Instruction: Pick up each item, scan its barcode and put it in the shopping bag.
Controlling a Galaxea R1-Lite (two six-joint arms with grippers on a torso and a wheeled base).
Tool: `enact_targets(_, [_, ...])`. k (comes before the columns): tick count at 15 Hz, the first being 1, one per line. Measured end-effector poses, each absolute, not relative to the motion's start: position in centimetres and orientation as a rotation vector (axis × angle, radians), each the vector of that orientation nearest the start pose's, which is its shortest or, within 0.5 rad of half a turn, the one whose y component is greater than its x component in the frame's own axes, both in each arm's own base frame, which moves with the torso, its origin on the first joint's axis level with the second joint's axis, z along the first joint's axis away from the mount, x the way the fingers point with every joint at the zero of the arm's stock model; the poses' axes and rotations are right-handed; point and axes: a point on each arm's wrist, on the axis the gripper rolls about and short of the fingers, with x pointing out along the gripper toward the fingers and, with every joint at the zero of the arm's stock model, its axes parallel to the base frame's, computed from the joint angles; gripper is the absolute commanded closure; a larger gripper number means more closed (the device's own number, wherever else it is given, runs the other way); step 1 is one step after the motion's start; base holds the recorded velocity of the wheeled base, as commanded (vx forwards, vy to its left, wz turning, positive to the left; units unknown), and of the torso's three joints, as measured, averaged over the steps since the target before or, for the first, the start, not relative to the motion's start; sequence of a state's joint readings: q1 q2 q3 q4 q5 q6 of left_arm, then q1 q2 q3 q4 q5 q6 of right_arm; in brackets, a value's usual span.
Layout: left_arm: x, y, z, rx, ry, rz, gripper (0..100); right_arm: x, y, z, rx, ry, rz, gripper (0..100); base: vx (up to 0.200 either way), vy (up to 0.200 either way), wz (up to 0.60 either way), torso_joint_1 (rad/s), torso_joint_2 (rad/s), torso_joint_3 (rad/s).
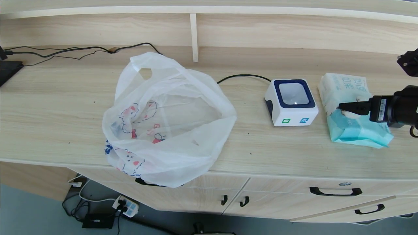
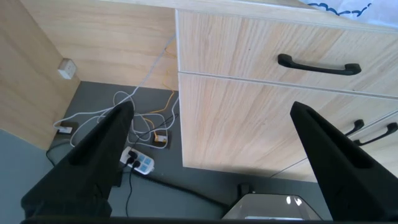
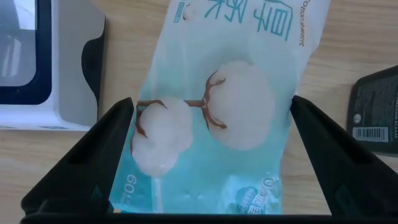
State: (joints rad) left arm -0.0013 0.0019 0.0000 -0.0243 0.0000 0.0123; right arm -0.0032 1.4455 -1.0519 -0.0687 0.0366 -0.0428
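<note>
Right tool (image 3: 212,109), spread open, straddles the tissue pack (image 1: 343,88) at the bench's (image 1: 254,153) right end, ready to grip. The scanner (image 1: 290,101) sits between it and the gaping shopping bag (image 1: 163,124).

Counter (image 1: 49,111): pale wood grain, matt, smooth.
Shopping bag (image 1: 183,107): thin translucent white plastic film, crinkled, printed.
Scanner (image 1: 290,116): white moulded plastic, glossy; window glazed, reflective.
Tissue pack (image 1: 346,86): soft plastic wrap, slight sheen.
Drawer handles (image 1: 336,194): black, matt finish noted.
</note>
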Motion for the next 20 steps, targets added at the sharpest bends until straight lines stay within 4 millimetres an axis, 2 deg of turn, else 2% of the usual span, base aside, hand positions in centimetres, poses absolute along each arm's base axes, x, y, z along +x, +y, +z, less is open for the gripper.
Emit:
enact_targets(11, [-2.3,0.0,7.8,0.012,-0.022,-0.001,0,28.1,-0.2,25.2,-0.013,0.384,0.030,0,0.000,0.000,0.00,0.000,0.00,0.000])
enact_targets(12, [-2.3,0.0,7.8,0.012,-0.022,-0.001,0,28.2,-0.2,25.1,-0.012,0.382,0.030,100,0.000,0.000,0.00,0.000,0.00,0.000])
enact_targets(17, [-2.3,0.0,7.8,0.012,-0.022,-0.002,0,28.6,-0.1,25.2,-0.008,0.358,0.050,100,0.000,0.000,0.00,0.000,0.00,0.000])
enact_targets(20, [-2.3,0.0,7.8,0.012,-0.022,-0.001,0,28.0,-0.1,25.4,-0.005,0.349,0.051,100,0.000,0.000,0.00,0.000,0.00,0.000])
